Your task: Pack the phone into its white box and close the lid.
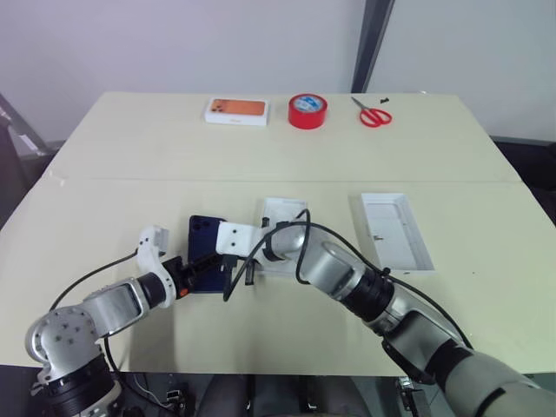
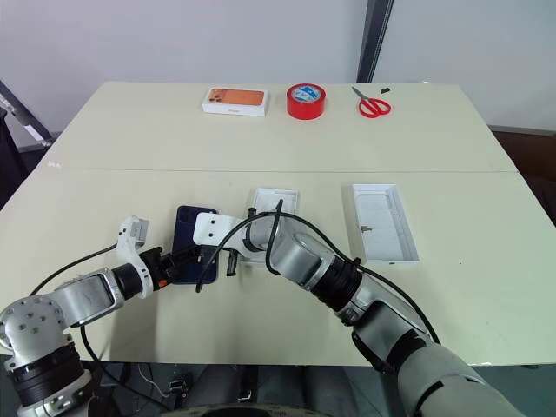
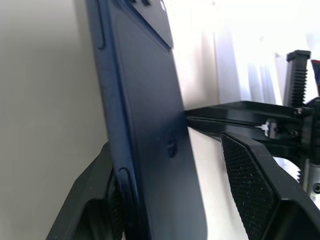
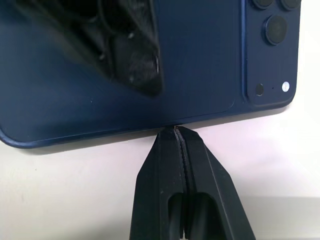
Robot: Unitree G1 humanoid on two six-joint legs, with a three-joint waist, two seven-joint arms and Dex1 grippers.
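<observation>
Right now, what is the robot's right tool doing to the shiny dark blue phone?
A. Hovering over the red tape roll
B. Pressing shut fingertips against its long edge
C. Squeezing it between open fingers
B: the right tool has its black fingers closed together, tips against the long edge of the glossy dark navy-blue phone.

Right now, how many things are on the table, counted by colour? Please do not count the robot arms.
White: 3 (white box, lid, box with an orange phone picture)
Red: 2 (tape roll, scissors)
Dark blue: 1 (phone)
Total: 6
</observation>
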